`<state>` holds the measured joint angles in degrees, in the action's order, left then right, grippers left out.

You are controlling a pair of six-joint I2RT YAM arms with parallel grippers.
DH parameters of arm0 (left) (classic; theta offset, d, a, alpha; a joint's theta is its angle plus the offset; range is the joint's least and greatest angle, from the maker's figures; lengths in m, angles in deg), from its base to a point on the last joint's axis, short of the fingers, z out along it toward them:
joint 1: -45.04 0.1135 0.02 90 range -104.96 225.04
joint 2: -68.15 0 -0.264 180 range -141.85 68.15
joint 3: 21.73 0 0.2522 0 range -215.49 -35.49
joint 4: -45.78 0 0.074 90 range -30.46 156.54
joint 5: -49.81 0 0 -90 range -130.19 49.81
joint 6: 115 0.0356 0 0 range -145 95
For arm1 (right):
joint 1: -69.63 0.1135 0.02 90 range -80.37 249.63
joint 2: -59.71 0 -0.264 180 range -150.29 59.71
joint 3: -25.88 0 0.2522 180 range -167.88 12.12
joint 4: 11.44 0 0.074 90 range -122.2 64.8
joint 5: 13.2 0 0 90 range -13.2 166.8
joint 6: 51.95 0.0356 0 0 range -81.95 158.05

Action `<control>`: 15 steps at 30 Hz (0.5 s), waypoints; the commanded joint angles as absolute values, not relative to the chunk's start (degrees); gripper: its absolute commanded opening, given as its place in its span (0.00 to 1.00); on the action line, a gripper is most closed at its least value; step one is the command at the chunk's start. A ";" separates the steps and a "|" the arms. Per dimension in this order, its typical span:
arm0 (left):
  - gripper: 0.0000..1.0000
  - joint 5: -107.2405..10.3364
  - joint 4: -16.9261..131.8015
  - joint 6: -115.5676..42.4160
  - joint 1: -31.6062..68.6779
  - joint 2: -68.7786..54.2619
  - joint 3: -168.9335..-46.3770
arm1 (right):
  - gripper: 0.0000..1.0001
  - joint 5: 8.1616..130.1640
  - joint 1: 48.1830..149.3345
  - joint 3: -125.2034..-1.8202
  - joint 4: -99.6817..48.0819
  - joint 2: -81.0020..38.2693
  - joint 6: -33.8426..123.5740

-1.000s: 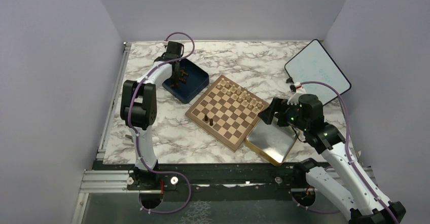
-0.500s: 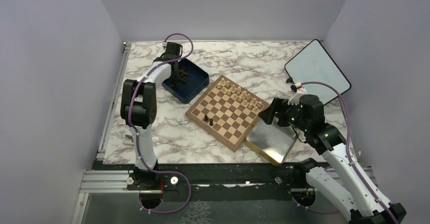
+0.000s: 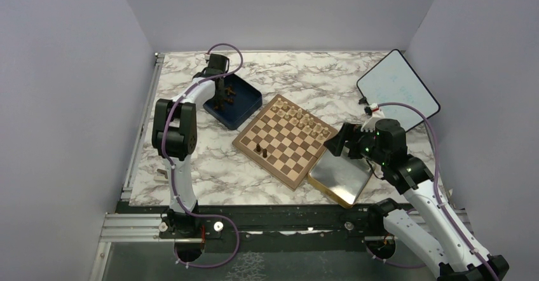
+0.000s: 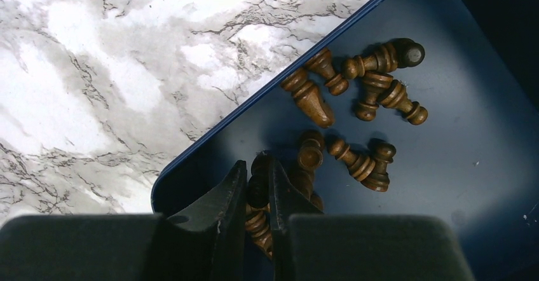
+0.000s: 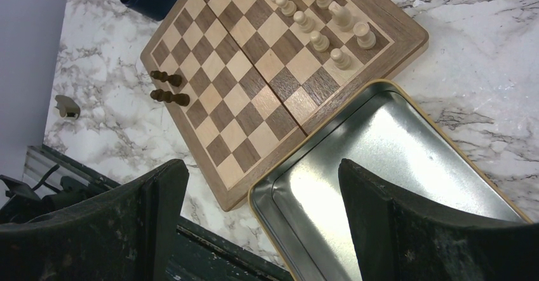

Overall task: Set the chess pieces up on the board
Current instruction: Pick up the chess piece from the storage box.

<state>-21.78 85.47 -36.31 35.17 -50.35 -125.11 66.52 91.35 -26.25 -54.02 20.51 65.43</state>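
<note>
The wooden chessboard (image 3: pixel 284 140) lies mid-table and also shows in the right wrist view (image 5: pixel 254 84). Two dark brown chess pieces (image 5: pixel 166 87) stand at its near-left edge, small in the top view (image 3: pixel 259 148). Several more dark pieces (image 4: pixel 356 84) lie loose in the dark blue box (image 4: pixel 457 166). My left gripper (image 4: pixel 257 176) is down in that box (image 3: pixel 233 100), shut on a dark chess piece (image 4: pixel 258 189). My right gripper (image 5: pixel 264 217) is open and empty, hovering over the gold-rimmed tray (image 5: pixel 381 166) by the board's right corner.
Pale beige pieces (image 5: pixel 318 14) stand in rows along the board's far edge (image 3: pixel 299 116). A small whiteboard (image 3: pixel 397 89) leans at the back right. A small pale object (image 5: pixel 65 106) lies on the marble left of the board.
</note>
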 commanded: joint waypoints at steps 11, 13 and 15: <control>0.11 -31.17 90.87 -37.39 33.81 -42.43 -129.03 | 0.94 67.66 91.70 -25.74 -53.14 21.23 65.23; 0.10 -30.88 91.57 -37.47 33.72 -41.66 -129.26 | 0.94 67.80 91.74 -25.80 -53.31 21.29 65.21; 0.10 -30.92 92.00 -37.63 33.56 -40.65 -129.23 | 0.94 67.78 91.69 -25.94 -53.40 21.27 65.21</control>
<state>-29.27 89.67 -36.94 34.03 -44.34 -127.67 66.65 91.35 -26.14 -54.02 20.51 65.43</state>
